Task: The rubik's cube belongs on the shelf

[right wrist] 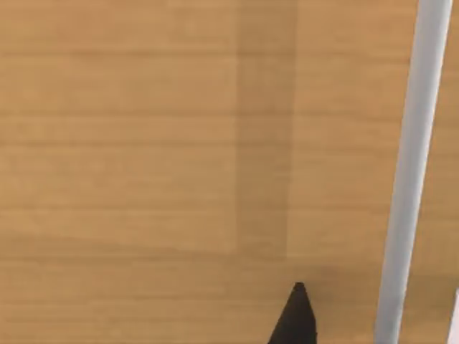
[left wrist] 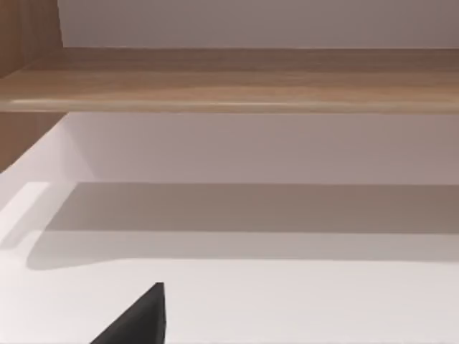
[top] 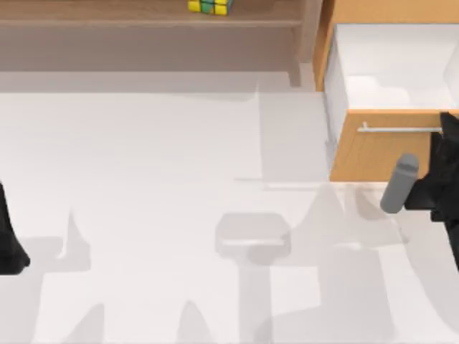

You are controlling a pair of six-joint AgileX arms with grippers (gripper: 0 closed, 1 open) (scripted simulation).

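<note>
My cube (top: 211, 6) sits on the shelf (top: 107, 21), top centre; right hand (top: 443, 154) by the drawer handle (top: 398, 130), grip unclear; left arm parked.

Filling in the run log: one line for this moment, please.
rubik's cube: on shelf | drawer: open | right pincer: by handle | left arm: parked, left edge

Left arm (top: 11, 240) low at table's left edge, right arm (top: 437, 179) at right edge.

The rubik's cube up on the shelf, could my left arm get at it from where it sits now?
Probably yes. The rubik's cube sits on the shelf, and bare table lies between it and the left arm parked at the table's left edge.
</note>
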